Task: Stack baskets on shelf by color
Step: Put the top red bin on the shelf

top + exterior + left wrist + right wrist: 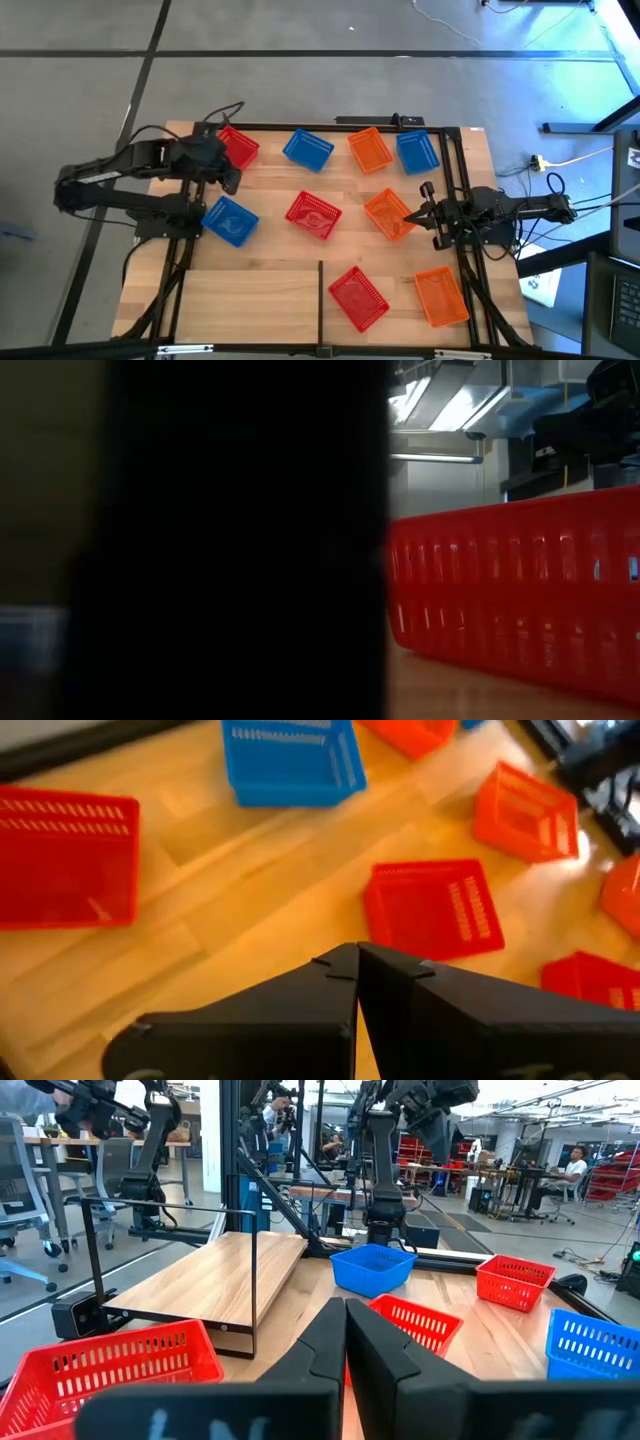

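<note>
Nine lattice baskets lie spread on the table. In the high view, red [238,148], blue [307,150], orange [370,150] and blue [418,152] sit along the far side. Blue [230,220], red [313,215] and orange [388,215] sit mid-table. Red [357,297] and orange [441,296] rest on the table beside the pale shelf panel [250,300], right of its black divider bar [320,295]. My left gripper [357,970] is shut, above bare wood between the far-left red and mid-left blue baskets. My right gripper [345,1315] is shut above the right edge of the mid orange basket. My right gripper [412,214] comes level from the table's right side above the mid orange basket's right edge [402,218]. The fingers are well above the basket and do not touch it.
The black frame rails [462,200] run along the table's right and left sides. Bare wood lies left of the divider on the shelf panel [215,1280]. In the low view a dark shape [230,540] blocks the left half, with a red basket [520,600] close by. People show far off in the room.
</note>
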`<state>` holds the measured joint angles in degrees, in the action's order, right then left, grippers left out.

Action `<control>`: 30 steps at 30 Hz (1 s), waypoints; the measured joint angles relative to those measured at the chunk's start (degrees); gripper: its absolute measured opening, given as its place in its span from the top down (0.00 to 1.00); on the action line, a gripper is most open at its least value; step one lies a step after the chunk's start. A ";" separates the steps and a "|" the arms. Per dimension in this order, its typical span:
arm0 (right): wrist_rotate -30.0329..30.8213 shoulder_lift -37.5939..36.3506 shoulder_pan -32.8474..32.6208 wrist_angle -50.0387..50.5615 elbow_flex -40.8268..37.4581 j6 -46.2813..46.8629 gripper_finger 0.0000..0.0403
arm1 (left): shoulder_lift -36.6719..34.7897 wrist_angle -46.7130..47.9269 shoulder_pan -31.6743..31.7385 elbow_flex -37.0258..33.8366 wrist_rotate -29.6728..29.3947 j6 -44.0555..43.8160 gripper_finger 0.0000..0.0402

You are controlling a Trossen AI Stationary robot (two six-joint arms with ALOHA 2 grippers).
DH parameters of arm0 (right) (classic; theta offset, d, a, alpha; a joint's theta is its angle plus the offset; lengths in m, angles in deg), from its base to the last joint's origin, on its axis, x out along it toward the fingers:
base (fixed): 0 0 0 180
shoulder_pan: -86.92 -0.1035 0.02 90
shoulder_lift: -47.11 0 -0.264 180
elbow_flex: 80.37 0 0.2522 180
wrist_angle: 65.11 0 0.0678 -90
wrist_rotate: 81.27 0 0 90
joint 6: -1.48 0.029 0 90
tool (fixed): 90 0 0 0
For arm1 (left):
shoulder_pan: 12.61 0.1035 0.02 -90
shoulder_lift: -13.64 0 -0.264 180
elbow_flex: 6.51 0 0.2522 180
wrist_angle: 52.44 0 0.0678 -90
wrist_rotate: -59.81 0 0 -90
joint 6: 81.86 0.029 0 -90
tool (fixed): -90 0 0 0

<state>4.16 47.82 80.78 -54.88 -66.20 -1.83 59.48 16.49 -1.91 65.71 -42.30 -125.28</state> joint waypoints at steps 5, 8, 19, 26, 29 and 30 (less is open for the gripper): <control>-0.01 0.00 -0.02 -0.01 0.00 0.07 0.96 | 1.77 0.71 0.05 0.00 0.42 -1.78 0.99; -0.01 0.00 -0.02 -0.04 0.00 -0.04 0.96 | 3.05 1.13 0.04 0.00 0.73 -4.24 0.95; 6.17 1.03 -0.01 4.23 4.91 -1.86 0.96 | 10.49 2.74 9.57 0.00 0.41 -4.51 0.76; 19.78 8.31 0.00 16.45 17.56 -1.71 0.96 | 16.56 2.65 18.91 0.00 0.27 -4.46 0.76; 19.95 12.33 0.00 17.96 21.85 -1.64 0.96 | 19.80 2.52 22.41 0.00 0.23 -2.56 0.76; 19.96 13.66 0.00 17.97 23.15 -1.64 0.96 | 21.09 2.25 23.56 0.00 0.29 -1.36 0.76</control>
<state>24.12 61.49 80.78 -36.92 -43.05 -3.47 80.57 18.74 21.65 65.71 -42.01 -126.64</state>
